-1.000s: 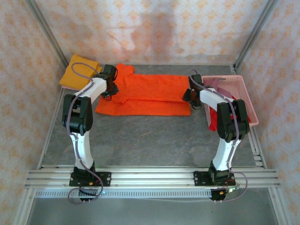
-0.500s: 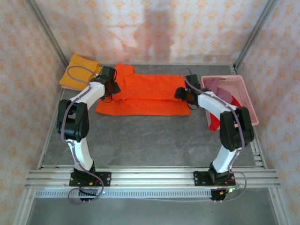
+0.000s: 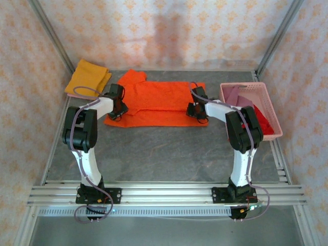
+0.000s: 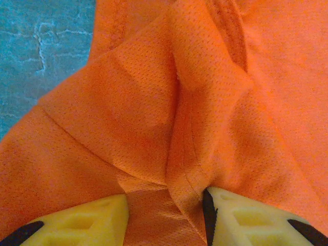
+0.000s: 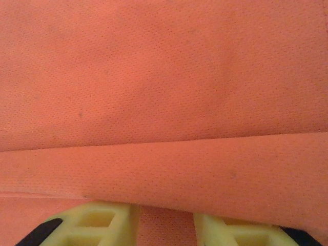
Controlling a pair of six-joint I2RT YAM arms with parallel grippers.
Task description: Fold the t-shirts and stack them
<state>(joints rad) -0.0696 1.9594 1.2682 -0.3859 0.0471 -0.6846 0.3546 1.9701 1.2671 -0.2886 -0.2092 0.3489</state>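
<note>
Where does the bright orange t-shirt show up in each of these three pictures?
Top external: bright orange mesh t-shirt spread flat at the table's far middle.
Left wrist: bunched above the left claw.
Right wrist: flat, above the right claw.
Shared landmark: its lengthwise fold, where both claws sit.

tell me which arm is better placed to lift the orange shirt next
Left, likely: the left fingers have a ridge of the orange shirt bunched between them; the right fingers sit at a flat fold, grip unclear.

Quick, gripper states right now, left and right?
Left gripper: partly open at a bunched fold of the orange t-shirt.
Right gripper: at the orange t-shirt's folded edge; partly open.
</note>
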